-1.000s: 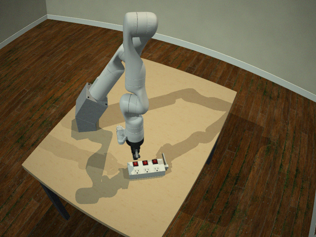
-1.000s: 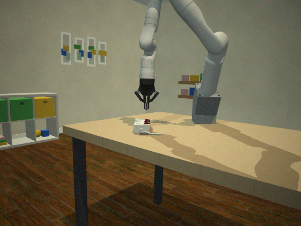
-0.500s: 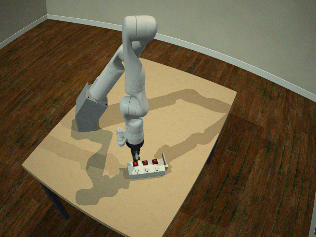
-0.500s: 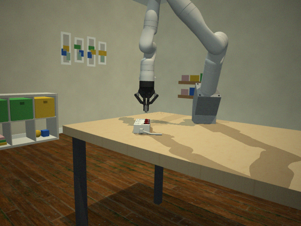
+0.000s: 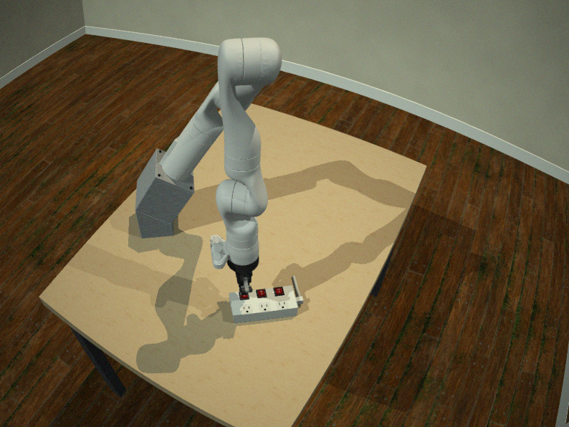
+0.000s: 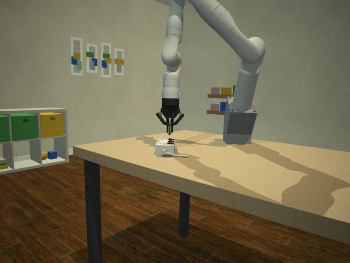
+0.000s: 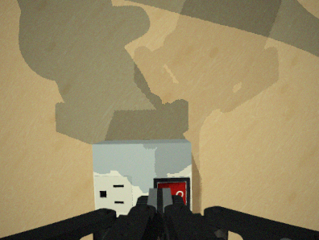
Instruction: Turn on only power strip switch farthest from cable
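The strip (image 5: 264,305) lies flat and right way up on the table (image 5: 349,216), nearer the front edge than the middle, with bare wood on every side of it. Its cable (image 5: 296,286) leaves the right end in the top view and bends back along the table. Three red switches run along the strip's rear side, sockets along the front; the far switch (image 5: 244,296), at the end away from the cable, sits under the gripper (image 5: 244,287). The gripper points straight down with its fingers (image 6: 169,128) pressed together and nothing between them. In the exterior view the tips hang a little above the strip, apart from it; in the wrist view they cover the near edge of the far switch (image 7: 176,192), whose white mark shows to their right. The middle switch (image 5: 261,292) and the cable-end switch (image 5: 278,290) are uncovered. The arm's base (image 5: 147,225) stands well apart at the table's back left, leaving open wood between it and the strip. A narrow band of table lies to the right of the cable, and a wider stretch runs between the strip and the front edge. A shelf (image 6: 66,133) stands off the table to the side.
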`<state>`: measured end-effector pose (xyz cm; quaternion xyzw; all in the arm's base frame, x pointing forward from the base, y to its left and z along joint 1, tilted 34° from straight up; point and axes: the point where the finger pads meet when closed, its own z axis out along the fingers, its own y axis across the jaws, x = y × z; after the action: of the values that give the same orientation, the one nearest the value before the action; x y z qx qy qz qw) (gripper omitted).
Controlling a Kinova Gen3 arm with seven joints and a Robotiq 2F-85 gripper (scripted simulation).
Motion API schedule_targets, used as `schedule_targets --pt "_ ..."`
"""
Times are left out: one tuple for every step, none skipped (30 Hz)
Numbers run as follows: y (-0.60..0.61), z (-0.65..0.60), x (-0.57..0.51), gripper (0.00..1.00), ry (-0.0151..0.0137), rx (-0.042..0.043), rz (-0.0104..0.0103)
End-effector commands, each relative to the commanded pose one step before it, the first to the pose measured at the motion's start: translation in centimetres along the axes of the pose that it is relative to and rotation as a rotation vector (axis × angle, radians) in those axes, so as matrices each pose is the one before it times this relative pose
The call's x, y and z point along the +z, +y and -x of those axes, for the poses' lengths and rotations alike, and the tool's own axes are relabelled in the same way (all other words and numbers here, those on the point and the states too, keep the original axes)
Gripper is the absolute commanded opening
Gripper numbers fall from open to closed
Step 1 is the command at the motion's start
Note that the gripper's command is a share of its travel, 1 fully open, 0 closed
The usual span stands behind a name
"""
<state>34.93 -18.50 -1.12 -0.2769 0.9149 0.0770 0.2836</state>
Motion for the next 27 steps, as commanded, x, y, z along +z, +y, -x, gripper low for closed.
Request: schedule_targets --pt "0.206 0.103 0.467 0.0 -0.00278 -0.00015 0.00619" --pt "0.0 0.0 0.099 0.0 0.0 0.0 0.0" --pt "0.0 0.0 0.092 0.0 0.00001 0.0 0.0" --pt "0.0 0.0 0.085 0.0 0.00001 0.0 0.0" --pt "-0.001 0.0 0.079 0.0 -0.00001 0.0 0.0" --pt "-0.001 0.0 0.072 0.0 0.0 0.0 0.0" --pt "0.0 0.0 0.064 0.0 0.0 0.0 0.0" --pt "0.0 0.0 0.0 0.0 0.0 0.0 0.0" --pt "0.0 0.0 0.0 0.0 0.0 0.0 0.0" --pt "0.0 0.0 0.057 0.0 0.0 0.0 0.0" --pt "0.0 0.0 0.049 0.0 0.0 0.0 0.0" --pt "0.0 0.0 0.042 0.0 0.0 0.0 0.0" --pt "0.0 0.0 0.035 0.0 0.0 0.0 0.0" --pt "0.0 0.0 0.028 0.0 0.0 0.0 0.0" --pt "0.0 0.0 0.022 0.0 0.0 0.0 0.0" --pt "0.0 0.0 0.016 0.0 0.0 0.0 0.0" --pt "0.0 0.0 0.011 0.0 0.0 0.0 0.0" --pt "0.0 0.0 0.007 0.0 0.0 0.0 0.0" --pt "0.0 0.0 0.004 0.0 0.0 0.0 0.0" --pt "0.0 0.0 0.001 0.0 0.0 0.0 0.0" --pt "0.0 0.0 0.0 0.0 0.0 0.0 0.0" --pt "0.0 0.0 0.0 0.0 0.0 0.0 0.0" --pt "0.0 0.0 0.0 0.0 0.0 0.0 0.0" --pt "0.0 0.0 0.0 0.0 0.0 0.0 0.0" --pt "0.0 0.0 0.0 0.0 0.0 0.0 0.0" --pt "0.0 0.0 0.0 0.0 0.0 0.0 0.0" --pt "0.0 0.0 0.0 0.0 0.0 0.0 0.0"
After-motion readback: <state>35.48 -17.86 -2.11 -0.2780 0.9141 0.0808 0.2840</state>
